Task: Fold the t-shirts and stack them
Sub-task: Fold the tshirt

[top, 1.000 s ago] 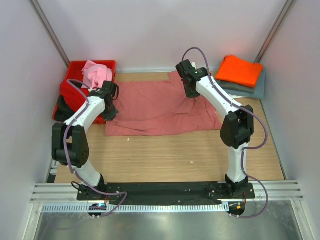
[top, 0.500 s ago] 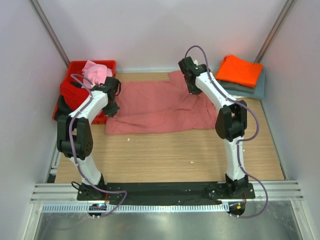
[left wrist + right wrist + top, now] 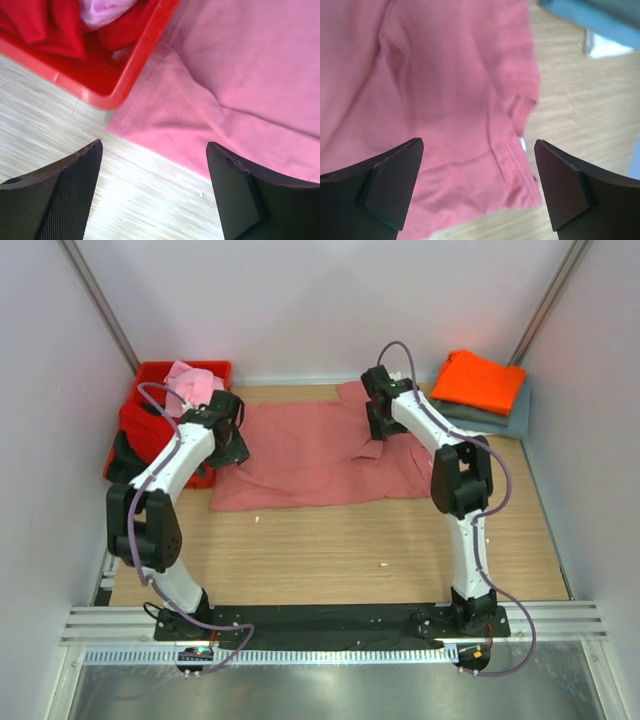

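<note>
While the salmon-pink t-shirt (image 3: 320, 455) is lying spread flat on the surface (image 3: 330, 550), its long axis is running left to right between your two arms, so you're working one end each.

The left gripper (image 3: 228, 445) is hovering over the shirt's left end. Its fingers are spread apart and holding nothing. In the left wrist view the shirt's near-left corner is sitting just ahead of the left gripper (image 3: 154, 150), close to the left finger, with bare surface under the fingers.

The right gripper (image 3: 376, 425) is hanging over the far-right part of the shirt, fingers apart too and gripping nothing. In the right wrist view a sleeve hem and the shirt's right edge are lying between the fingers.

Each arm is nearer its own end, so you're not needing any cross-reach.

What's getting in the way, left side: the red crate (image 3: 215, 367) is sitting right against the shirt's left edge. Its corner looks to be touching the cloth, and you can't tell whether it's pinning any. A light pink t-shirt (image 3: 192, 387) and a red t-shirt (image 3: 45, 25) are piled inside it. Judging from this, the left grab is needing to come in from the near side, away from the crate wall.

Right side: the orange t-shirt (image 3: 480, 380) is resting folded on the grey-blue t-shirt (image 3: 512, 420) at the far-right corner. That stack is sitting near the salmon shirt's right end but apart from it.
</note>
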